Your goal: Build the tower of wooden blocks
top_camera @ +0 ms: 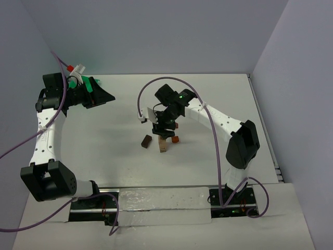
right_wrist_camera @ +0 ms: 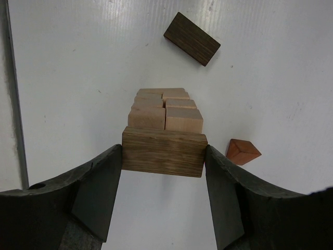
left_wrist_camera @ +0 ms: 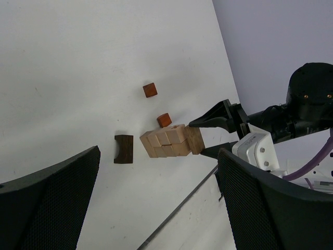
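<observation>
Right gripper (right_wrist_camera: pixel 163 156) partly closed, fingers (right_wrist_camera: pixel 99 182) pressed on both ends of a brown cuboid (right_wrist_camera: pixel 163 152), held level on top of the tower (right_wrist_camera: pixel 164 110) of tan blocks in the middle of the white table (top_camera: pixel 104 156). Left gripper (left_wrist_camera: pixel 156 208) spread wide, holding nothing, well apart at the far left. Loose beside the tower: dark brown block (right_wrist_camera: pixel 191 38), reddish wedge (right_wrist_camera: pixel 242 151) — plus a reddish cube (left_wrist_camera: pixel 150 89) farther off.
</observation>
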